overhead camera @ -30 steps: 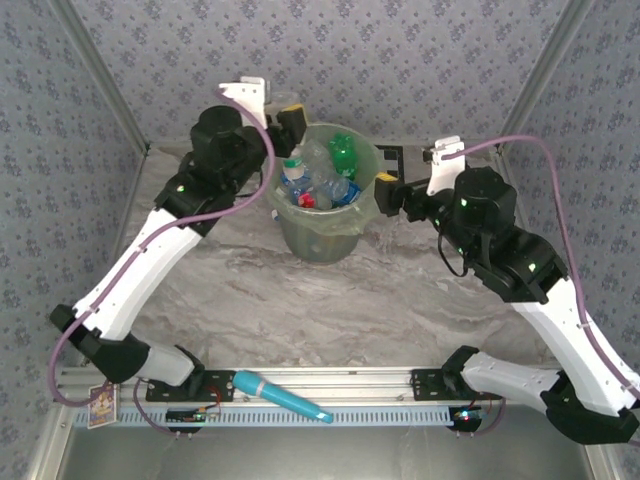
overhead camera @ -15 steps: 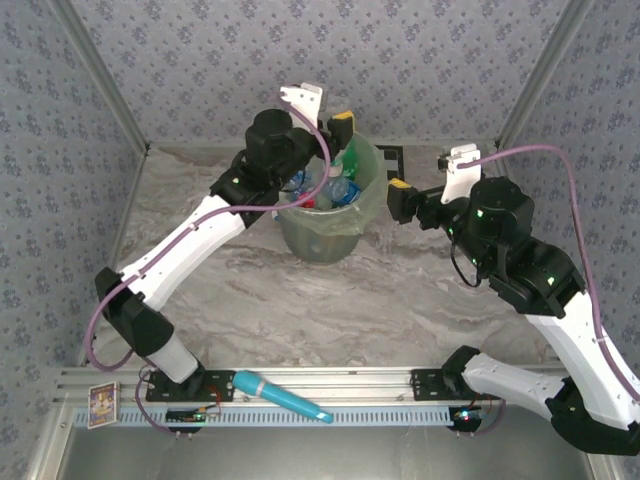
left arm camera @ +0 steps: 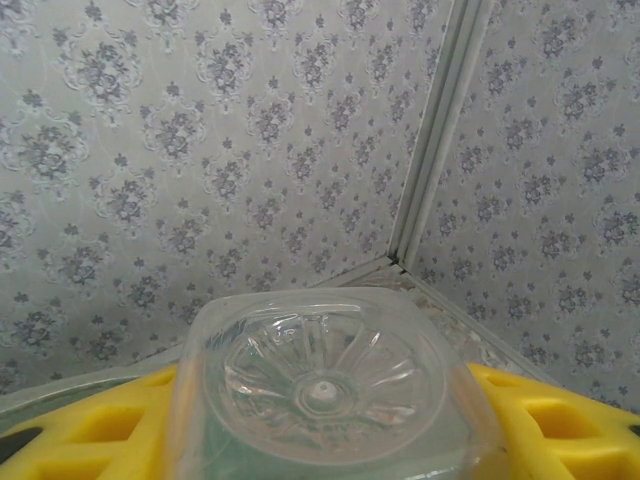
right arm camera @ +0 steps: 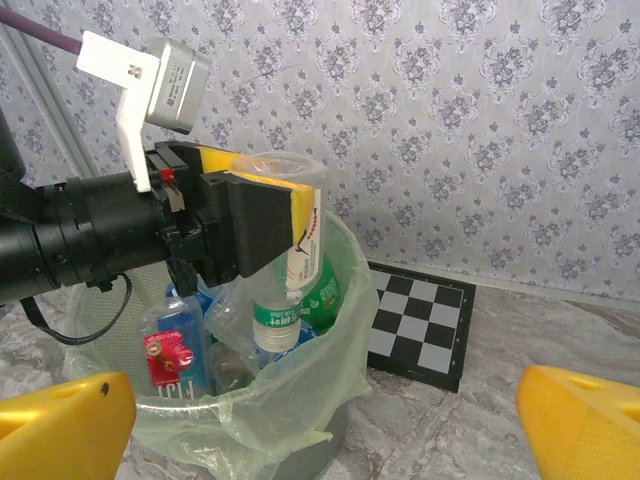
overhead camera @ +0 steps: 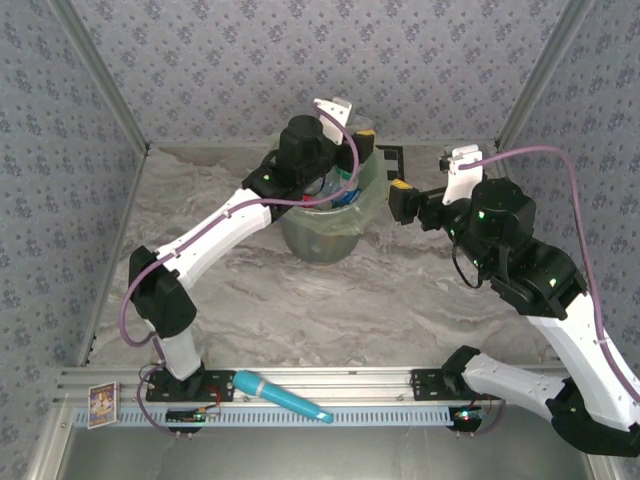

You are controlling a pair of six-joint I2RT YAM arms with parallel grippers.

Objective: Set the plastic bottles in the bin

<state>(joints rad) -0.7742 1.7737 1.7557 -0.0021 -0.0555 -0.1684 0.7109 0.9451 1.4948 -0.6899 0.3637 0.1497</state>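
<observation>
Reaching out over the bin [overhead camera: 320,238] at the far middle of the table [overhead camera: 400,295], my left gripper [overhead camera: 354,132] was clamped on a clear bottle [right arm camera: 298,255]. From the right wrist camera that bottle hung neck down, its green label at the low end, already reaching into the bin's open mouth. In the left wrist view its ribbed round base [left arm camera: 320,385] faced the lens, pinched between my yellow fingers [left arm camera: 560,430].

Inside the bin, within the thin liner bag [right arm camera: 290,425], lay other bottles: a red-labelled one [right arm camera: 168,362] at the left, a blue-labelled one [right arm camera: 187,308] behind it, and a green one [right arm camera: 327,290] against the right wall.

My right gripper [overhead camera: 399,203] hovered just right of the bin, pointed at it, with its jaws wide apart and nothing between them; its yellow fingertips [right arm camera: 580,420] sat at the two lower corners of its own camera.

Beyond the bin, a small checkerboard [right arm camera: 420,320] lay flat on the table beside the far wall. On the near rail a teal stick [overhead camera: 281,395] lay at a slant.
</observation>
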